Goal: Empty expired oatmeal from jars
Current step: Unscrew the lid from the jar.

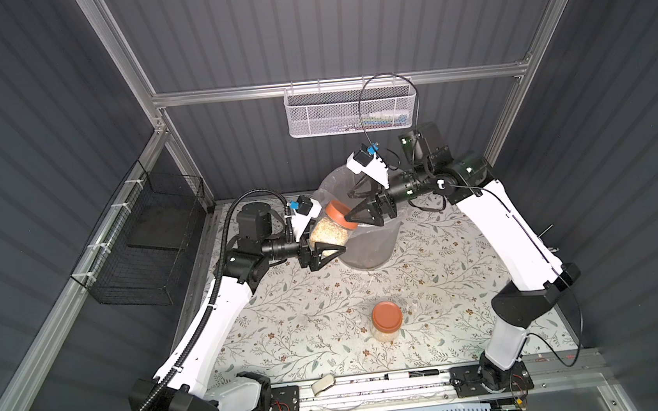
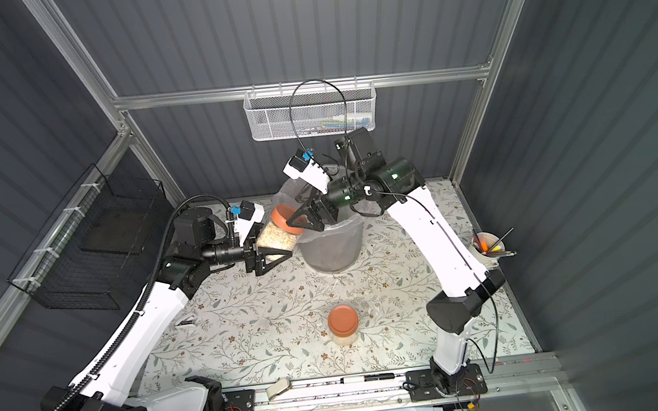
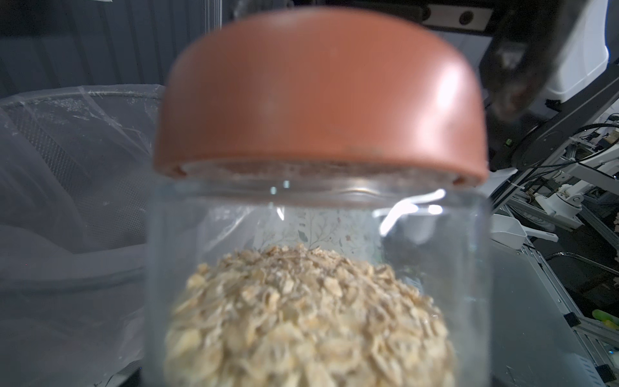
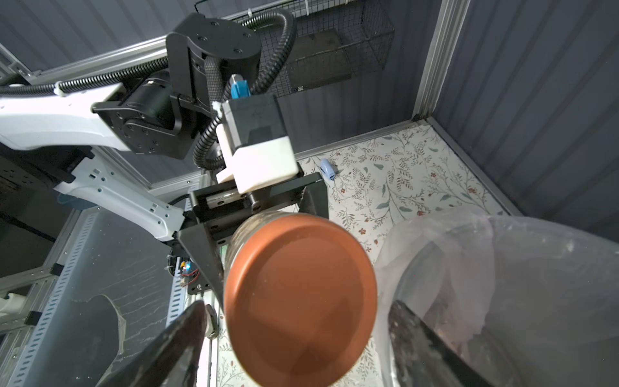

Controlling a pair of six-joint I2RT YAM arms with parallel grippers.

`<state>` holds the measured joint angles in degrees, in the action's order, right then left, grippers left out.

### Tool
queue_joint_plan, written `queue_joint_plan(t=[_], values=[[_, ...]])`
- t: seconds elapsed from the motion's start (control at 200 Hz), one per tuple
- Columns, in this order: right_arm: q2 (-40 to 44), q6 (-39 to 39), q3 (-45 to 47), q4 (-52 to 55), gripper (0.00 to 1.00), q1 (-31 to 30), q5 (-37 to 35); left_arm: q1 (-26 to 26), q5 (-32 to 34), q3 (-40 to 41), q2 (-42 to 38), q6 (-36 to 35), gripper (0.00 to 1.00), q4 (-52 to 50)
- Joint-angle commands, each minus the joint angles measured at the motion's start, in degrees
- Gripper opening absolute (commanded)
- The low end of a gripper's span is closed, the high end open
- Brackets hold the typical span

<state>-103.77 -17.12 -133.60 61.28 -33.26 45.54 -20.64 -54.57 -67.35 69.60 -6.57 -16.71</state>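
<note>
The left claw (image 1: 329, 242) pinches a jar (image 1: 331, 230) by its clear wall and holds it off the desk (image 1: 320, 309). The jar is tipped so that its lid (image 1: 338, 213) points toward 2 o'clock in both top views. It hangs at the 9 o'clock side of the bin (image 1: 372, 253), just beside the clear liner (image 4: 502, 268).

The left wrist view shows the orange lid seated on the jar's mouth. Oatmeal (image 3: 301, 318) is heaped in the part of the jar away from the lid, and the part under the lid is bare.

The right claw (image 1: 347, 205) reaches in from 3 o'clock and is spread, with one finger on each side of the lid. In the right wrist view its fingers (image 4: 181, 338) flank the lid's flat face, with a gap showing between each finger and the rim.

The other jar (image 1: 387, 333) stands upright on the desk at 6 o'clock from the bin, well apart from both claws. Its lid is on, and a low layer of oatmeal shows through its wall.

In a top view a cup (image 2: 490, 251) of pens sits at the desk's 3 o'clock edge.
</note>
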Motion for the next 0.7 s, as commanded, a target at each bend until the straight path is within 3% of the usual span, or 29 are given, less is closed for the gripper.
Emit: queue_joint_plan(t=[0.0,0.185,0.37,0.48,0.695], values=[[-0.50,3.57,-0.78,1.17,0.99,2.04,4.09,-0.26,-2.82,-3.31,-2.28,-1.83,0.00,1.73],[3.46,26.08,8.52,-11.53,0.99,1.05,-1.33,-0.22,-2.68,-3.81,-1.64,-2.00,0.00,1.84],[9.00,43.10,19.12,-20.29,0.99,-0.67,-9.67,-0.24,-3.62,-4.87,-0.35,-2.47,0.00,1.53],[8.07,44.54,16.63,-17.82,0.99,-1.78,-14.55,-0.27,-4.15,-5.07,0.10,-2.45,0.00,1.77],[6.64,45.05,11.09,-15.31,0.99,-2.76,-12.48,-0.27,-3.79,-5.07,-0.14,-2.79,0.00,1.07]])
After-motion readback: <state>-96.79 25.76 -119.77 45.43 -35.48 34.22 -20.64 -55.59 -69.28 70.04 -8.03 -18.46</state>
